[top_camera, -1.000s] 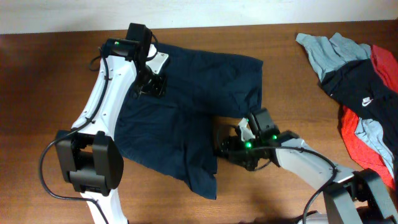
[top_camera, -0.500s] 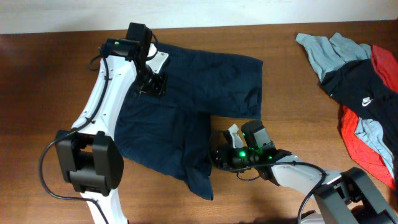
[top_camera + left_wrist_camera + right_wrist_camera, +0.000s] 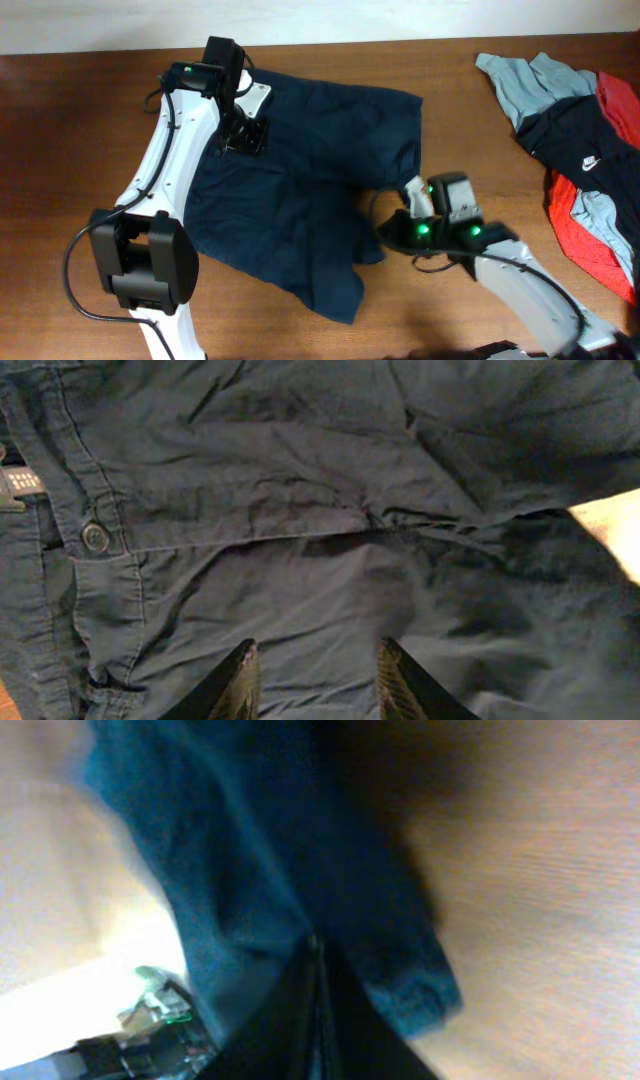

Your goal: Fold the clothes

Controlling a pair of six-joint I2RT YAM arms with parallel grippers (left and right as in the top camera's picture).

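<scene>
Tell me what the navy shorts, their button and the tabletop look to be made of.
navy shorts: woven cloth, probably cotton or a blend, matte; it creases softly and shows stitched seams.
button: small, dark, slightly glossy, likely plastic, though metal cannot be excluded.
tabletop: wood or wood-look laminate, reddish brown with grain lines and a light sheen.

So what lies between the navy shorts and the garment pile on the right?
Bare wooden table, as the overhead view shows; navy shorts and garment pile lie apart. The right claw sits lower, at the shorts' leg.
</scene>
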